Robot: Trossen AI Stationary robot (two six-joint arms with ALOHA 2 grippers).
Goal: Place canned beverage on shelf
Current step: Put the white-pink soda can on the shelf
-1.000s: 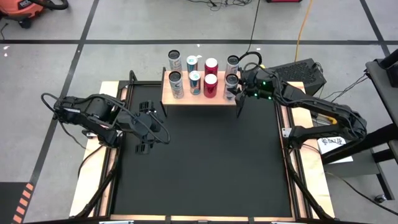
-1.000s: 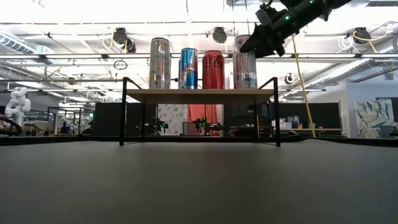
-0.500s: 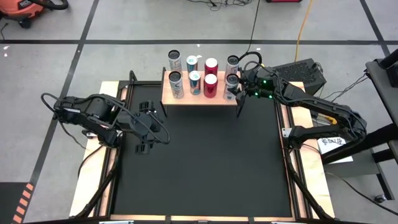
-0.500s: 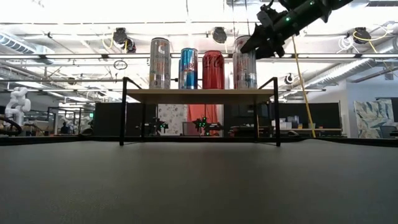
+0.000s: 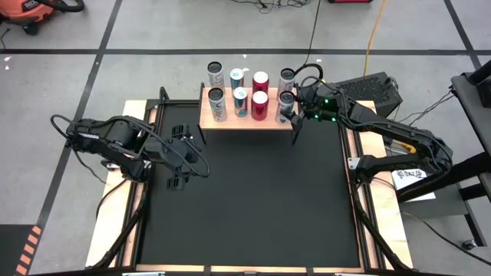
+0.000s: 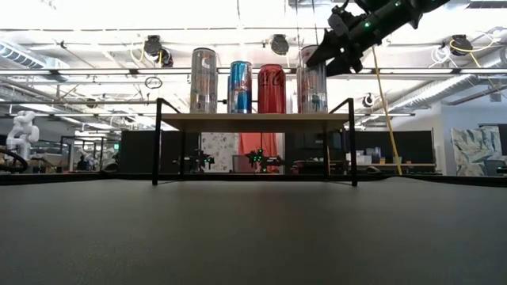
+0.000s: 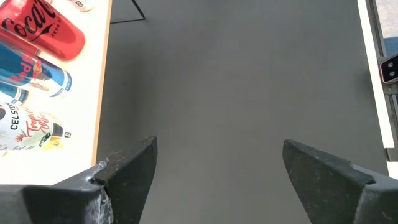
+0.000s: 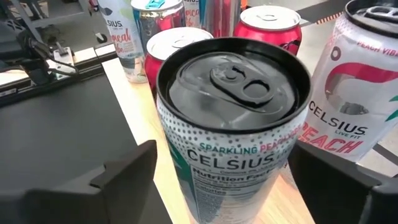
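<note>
Right hand [image 8: 217, 171] stands spread wide around the silver-white Celsius can [image 8: 233, 118] at the right end of the light-wood shelf on black legs [image 5: 247, 121], gripping nothing, so it should back straight out without nudging neighbouring cans.

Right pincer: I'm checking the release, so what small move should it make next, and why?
Probably lift straight back off the Celsius can. The can stands upright on the shelf, and the right pincer is open either side of it with visible gaps.
</note>
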